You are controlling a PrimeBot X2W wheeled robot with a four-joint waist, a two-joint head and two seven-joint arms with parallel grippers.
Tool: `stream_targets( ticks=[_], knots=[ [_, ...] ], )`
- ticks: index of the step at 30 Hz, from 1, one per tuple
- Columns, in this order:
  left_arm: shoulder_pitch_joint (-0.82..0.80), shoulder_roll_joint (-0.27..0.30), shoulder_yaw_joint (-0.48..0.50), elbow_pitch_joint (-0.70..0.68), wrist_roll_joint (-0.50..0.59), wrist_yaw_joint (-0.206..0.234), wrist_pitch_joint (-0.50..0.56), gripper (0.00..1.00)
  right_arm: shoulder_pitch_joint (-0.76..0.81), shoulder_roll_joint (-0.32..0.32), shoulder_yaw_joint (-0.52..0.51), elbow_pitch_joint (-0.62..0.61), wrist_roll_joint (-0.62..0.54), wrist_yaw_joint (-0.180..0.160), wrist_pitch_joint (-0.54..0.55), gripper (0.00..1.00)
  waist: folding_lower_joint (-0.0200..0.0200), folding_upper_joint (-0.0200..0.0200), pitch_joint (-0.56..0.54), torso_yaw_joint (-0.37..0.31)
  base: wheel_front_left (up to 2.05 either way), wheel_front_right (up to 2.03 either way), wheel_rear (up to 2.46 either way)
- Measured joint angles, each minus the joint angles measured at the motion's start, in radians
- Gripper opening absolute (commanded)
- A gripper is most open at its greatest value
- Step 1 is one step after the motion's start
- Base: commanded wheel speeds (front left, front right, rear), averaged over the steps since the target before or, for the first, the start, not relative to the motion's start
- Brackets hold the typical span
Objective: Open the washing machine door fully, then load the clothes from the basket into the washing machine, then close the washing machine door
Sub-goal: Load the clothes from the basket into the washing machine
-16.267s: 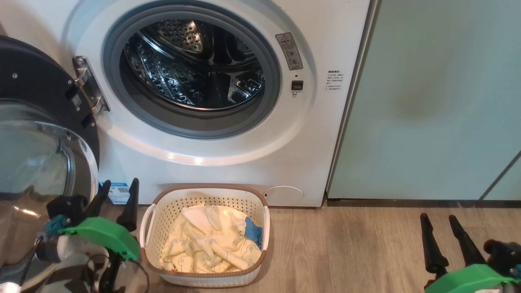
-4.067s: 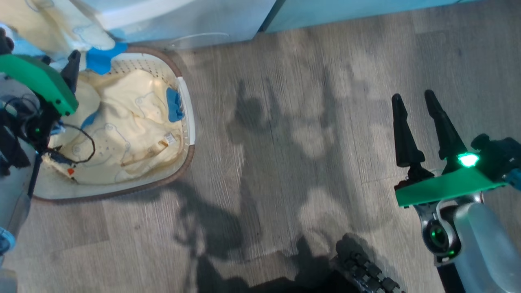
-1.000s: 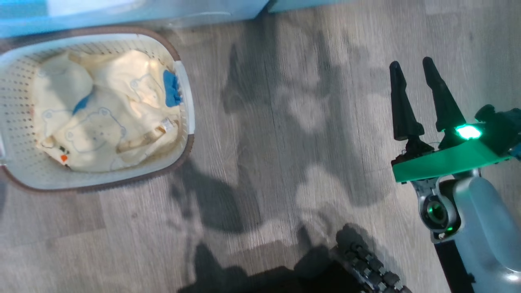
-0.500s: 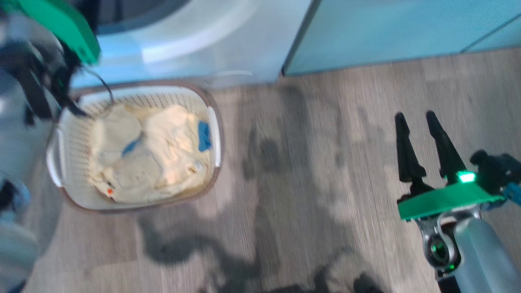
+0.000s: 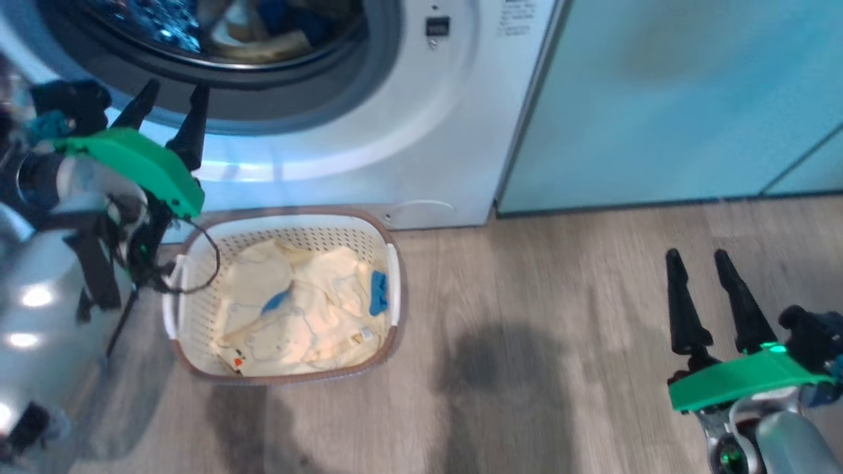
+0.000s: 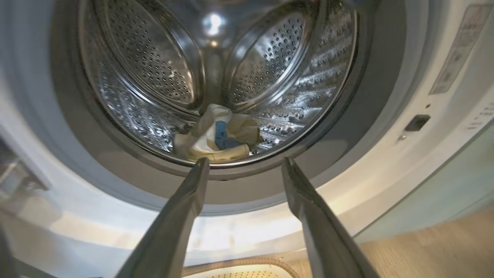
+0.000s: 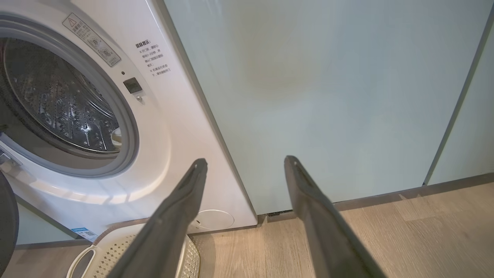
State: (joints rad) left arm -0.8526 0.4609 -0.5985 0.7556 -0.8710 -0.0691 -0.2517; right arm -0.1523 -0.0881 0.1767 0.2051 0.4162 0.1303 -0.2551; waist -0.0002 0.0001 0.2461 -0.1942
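Observation:
The washing machine [image 5: 421, 131] stands open, and its door [image 7: 5, 224] shows as a dark rim at the right wrist view's left edge. One pale yellow and blue garment [image 6: 216, 135] lies at the bottom of the steel drum [image 6: 162, 69]. My left gripper [image 5: 174, 89] hangs open and empty just in front of the grey door seal [image 6: 347, 116], above the basket's left end. The basket [image 5: 290, 216] sits on the floor against the machine with more clothes [image 5: 303, 309] in it. My right gripper [image 5: 696, 255] is open and empty over the floor, far to the right.
Pale teal cabinets [image 5: 672, 99] stand right of the machine. Wood floor [image 5: 527, 329] stretches between the basket and my right gripper. A loose black cable [image 5: 204, 263] from my left arm hangs over the basket's left rim.
The head camera has tilted up from the floor to the machine's front. My left gripper has come into view before the drum opening. The right gripper has kept its pose.

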Motion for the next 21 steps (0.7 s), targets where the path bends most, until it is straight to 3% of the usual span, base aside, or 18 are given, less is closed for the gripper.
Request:
stream_targets(
  ticks=[11,21],
  knots=[
    [0.337,-0.041,0.242,-0.244,0.147,0.038,-0.001,1.0,0.053,-0.003,-0.024,-0.005,-0.003,0.0,0.0,1.0,0.0,0.0,-0.088,0.064,0.0,0.0,0.0],
    [0.554,-0.073,0.412,-0.323,0.25,0.016,-0.001,1.0,0.109,-0.013,-0.057,-0.012,-0.013,0.0,0.0,1.0,0.0,0.0,-0.165,0.103,0.0,0.0,0.0]
  ],
)
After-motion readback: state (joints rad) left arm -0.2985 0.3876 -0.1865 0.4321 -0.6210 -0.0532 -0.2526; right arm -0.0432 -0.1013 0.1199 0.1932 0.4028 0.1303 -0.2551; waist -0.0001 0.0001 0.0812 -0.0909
